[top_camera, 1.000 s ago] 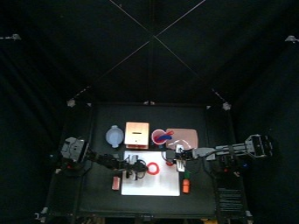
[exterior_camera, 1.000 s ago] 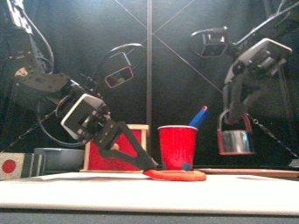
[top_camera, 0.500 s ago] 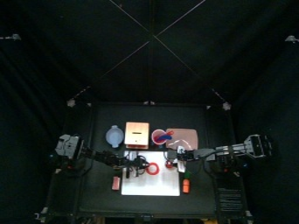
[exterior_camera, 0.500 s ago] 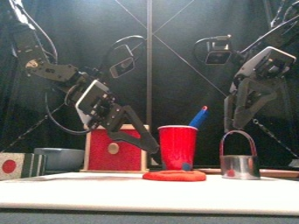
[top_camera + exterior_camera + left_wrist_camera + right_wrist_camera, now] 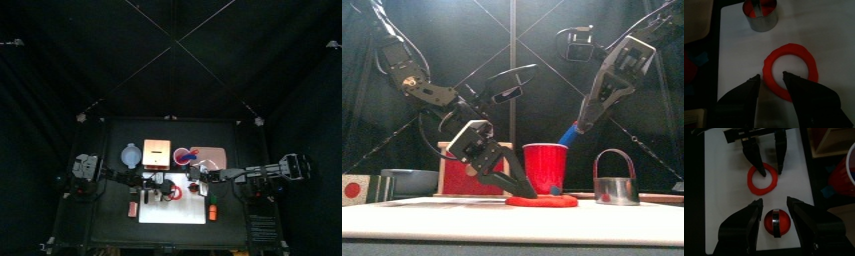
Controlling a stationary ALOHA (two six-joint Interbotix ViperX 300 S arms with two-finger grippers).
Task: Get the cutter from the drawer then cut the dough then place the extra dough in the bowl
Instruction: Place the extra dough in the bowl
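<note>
1. The left gripper (image 5: 771, 76) is hanging with its jaws parted across the near rim of the dough ring (image 5: 791, 48). Whether a tip is touching the dough cannot be told.
2. The right gripper (image 5: 774, 202) is hanging spread and empty, raised above the cutter (image 5: 775, 223). Red dough is showing inside the cutter, under a thin dark bar.
3. In the front view the cutter's metal wall is hiding its contents. It is standing free on the white cutting board (image 5: 476, 220), to the right of the ring.
4. In the left wrist view the picture's edge is cutting off part of the cutter.
5. The left gripper is partly covering the wooden box (image 5: 469, 170). The red cup (image 5: 547, 167) is hiding all but the tip of 1 blue knife (image 5: 567, 133).
6. The ring is lying flat, red and uneven in outline. The cutter is showing as a shiny round band with 1 arched wire handle.
</note>
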